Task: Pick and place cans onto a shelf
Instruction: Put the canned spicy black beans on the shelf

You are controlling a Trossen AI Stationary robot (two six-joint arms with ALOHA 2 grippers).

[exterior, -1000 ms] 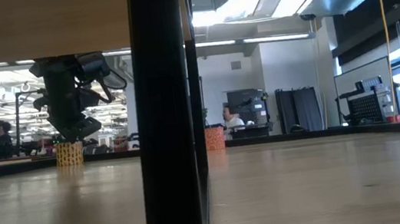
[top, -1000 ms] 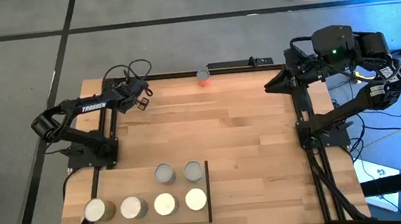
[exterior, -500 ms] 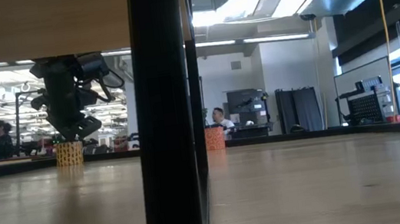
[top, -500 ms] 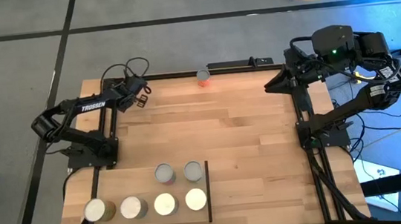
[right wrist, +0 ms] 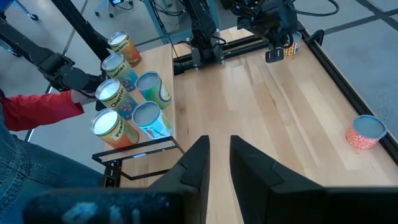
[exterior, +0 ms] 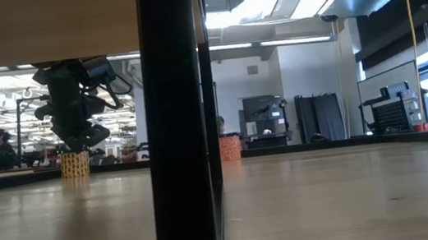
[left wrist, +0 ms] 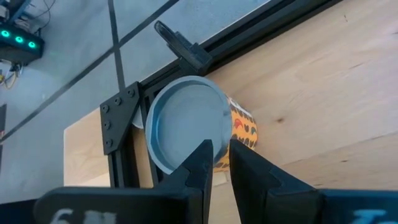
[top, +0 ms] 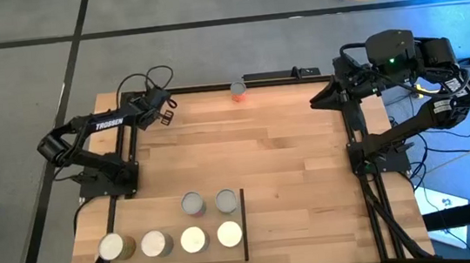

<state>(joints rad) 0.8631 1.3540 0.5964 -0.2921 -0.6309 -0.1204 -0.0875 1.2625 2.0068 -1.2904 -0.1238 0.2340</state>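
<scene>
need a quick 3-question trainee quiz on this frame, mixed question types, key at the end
1. Count: how many cans stand on the shelf?
2. True or false: the right gripper hovers directly over a can.
3. Pick one: the left gripper is above
A) the orange-patterned can at the far left corner
B) the shelf
C) nothing, as it is parked off the table

Key
1. Six: four in the near row and two behind them.
2. False. It hangs by the right-hand frame with no can beneath it.
3. A.
</scene>
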